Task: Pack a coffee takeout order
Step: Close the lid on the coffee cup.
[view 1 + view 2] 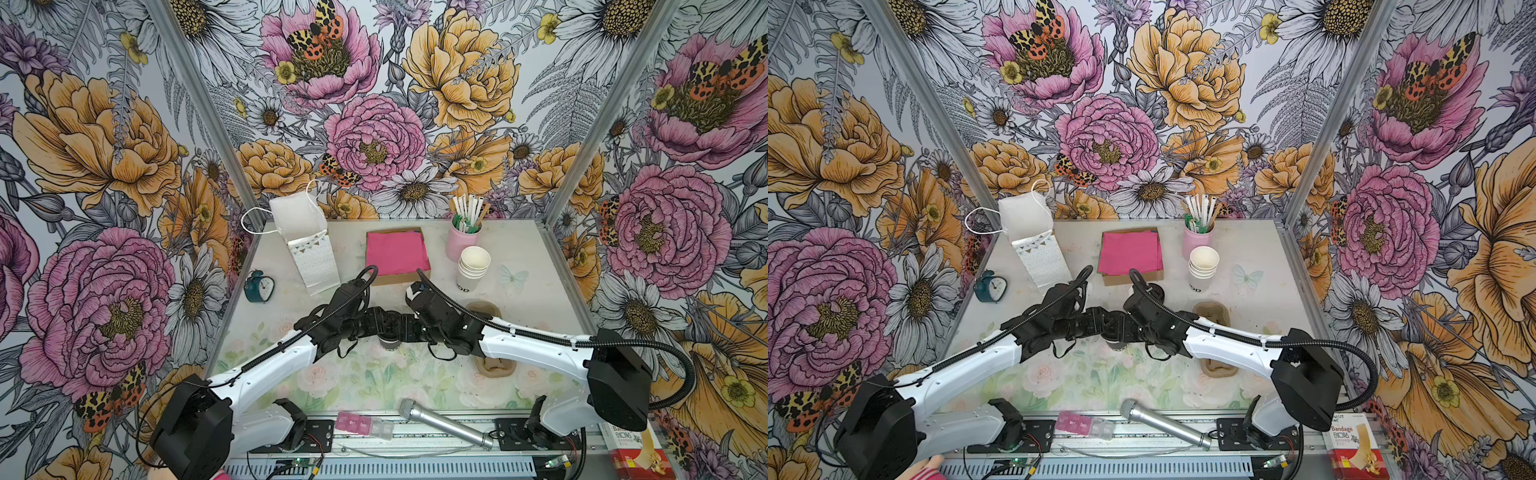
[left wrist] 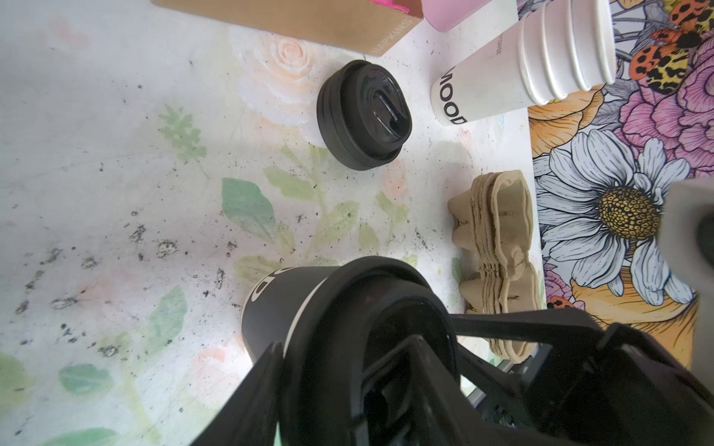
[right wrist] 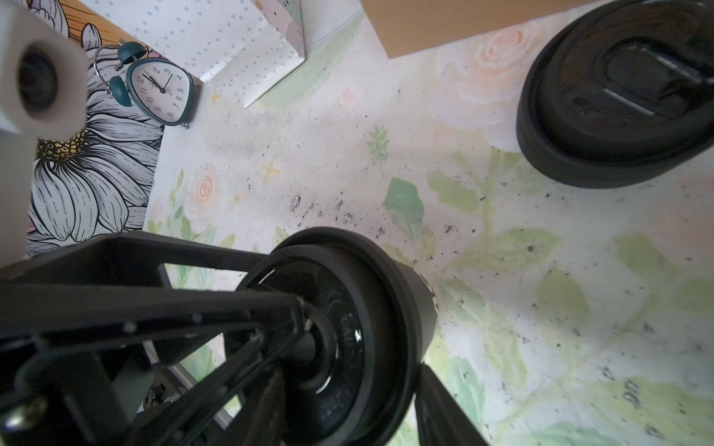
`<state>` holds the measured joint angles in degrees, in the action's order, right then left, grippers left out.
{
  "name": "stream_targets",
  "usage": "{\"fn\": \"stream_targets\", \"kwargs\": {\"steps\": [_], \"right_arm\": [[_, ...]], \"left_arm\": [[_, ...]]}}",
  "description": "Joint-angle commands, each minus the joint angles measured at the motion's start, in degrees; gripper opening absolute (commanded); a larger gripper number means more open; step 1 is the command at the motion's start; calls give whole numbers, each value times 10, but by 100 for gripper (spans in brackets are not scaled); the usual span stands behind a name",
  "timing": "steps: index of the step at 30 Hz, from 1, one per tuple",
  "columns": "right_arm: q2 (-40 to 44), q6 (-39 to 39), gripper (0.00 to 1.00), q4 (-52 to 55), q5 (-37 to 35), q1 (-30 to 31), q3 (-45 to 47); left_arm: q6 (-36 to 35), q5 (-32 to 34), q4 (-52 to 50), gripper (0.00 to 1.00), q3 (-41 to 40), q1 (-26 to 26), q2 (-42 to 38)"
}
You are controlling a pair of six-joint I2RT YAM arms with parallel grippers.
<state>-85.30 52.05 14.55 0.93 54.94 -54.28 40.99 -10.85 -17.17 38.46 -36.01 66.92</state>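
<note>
In the middle of the table stands a cup (image 2: 278, 309) with a dark-looking wall, white letters and a round black lid (image 2: 340, 309) on top. In both top views the arms hide all but its base (image 1: 390, 344). My left gripper (image 2: 344, 370) and right gripper (image 3: 351, 394) meet over it from opposite sides. Each has its jaws partly apart, one finger beside the lid's (image 3: 378, 309) rim and the other across its top. A bright pink napkin (image 1: 397, 251) lies on a brown box behind the arms.
A stack of spare black lids (image 2: 363, 116) sits near the box. At the right are stacked white cups (image 1: 471, 266), a pink stirrer holder (image 1: 463, 237) and brown pulp carriers (image 1: 484, 309). A white paper bag (image 1: 309, 249) and a teal clock (image 1: 258, 286) stand left, a microphone (image 1: 444, 424) in front.
</note>
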Motion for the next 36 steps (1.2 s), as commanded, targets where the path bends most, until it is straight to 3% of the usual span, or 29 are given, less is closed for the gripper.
{"fn": "stream_targets", "kwargs": {"steps": [1, 8, 19, 27, 36], "right_arm": [[-22, 8, 53, 2, 10, 3, 29], [-8, 0, 52, -11, 11, 3, 44], [25, -92, 65, -11, 22, -7, 5], [48, -214, 78, -4, 11, -7, 5], [68, -416, 82, 8, -12, -6, 17]], "left_arm": [[19, 18, -14, 49, -35, -16, 3], [25, 25, -7, 46, -50, -21, -6], [23, 35, -7, 46, -56, -23, -6], [19, 37, -8, 46, -59, -24, -3], [15, 37, -8, 46, -58, -24, 1]]}}
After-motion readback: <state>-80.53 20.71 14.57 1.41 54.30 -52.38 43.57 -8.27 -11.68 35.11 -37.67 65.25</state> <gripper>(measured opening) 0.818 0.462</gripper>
